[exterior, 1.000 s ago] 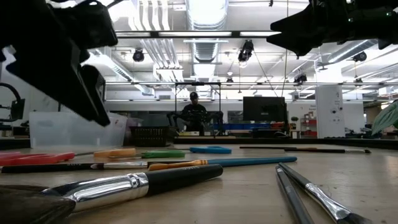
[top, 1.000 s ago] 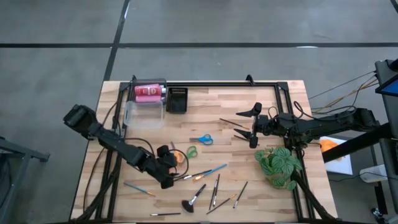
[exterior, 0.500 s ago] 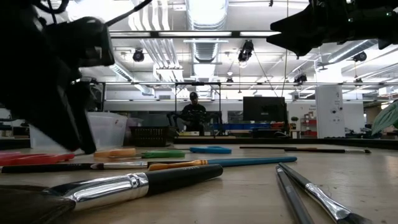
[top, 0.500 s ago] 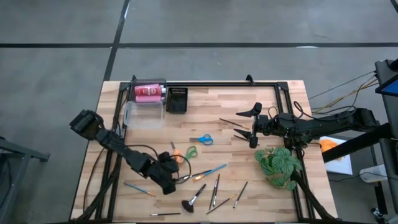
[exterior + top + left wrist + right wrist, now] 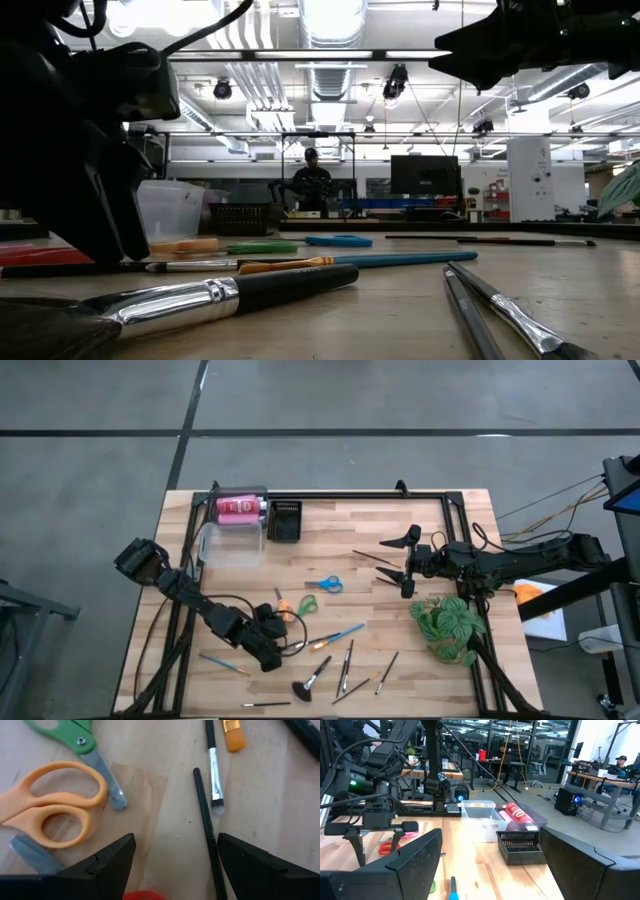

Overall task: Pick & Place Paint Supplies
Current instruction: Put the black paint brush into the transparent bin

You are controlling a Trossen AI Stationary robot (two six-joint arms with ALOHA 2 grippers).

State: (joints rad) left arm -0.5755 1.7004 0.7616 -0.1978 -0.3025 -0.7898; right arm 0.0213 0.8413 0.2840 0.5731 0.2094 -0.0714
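left pincer (image 5: 272, 648) lower, right pincer (image 5: 404, 563) unmoved

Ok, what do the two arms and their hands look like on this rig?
Both arms are dark, jointed and boxy, with black cables looping beside them. The left hand and right hand each end in two flat, black, wedge-shaped fingers. No markings are visible.
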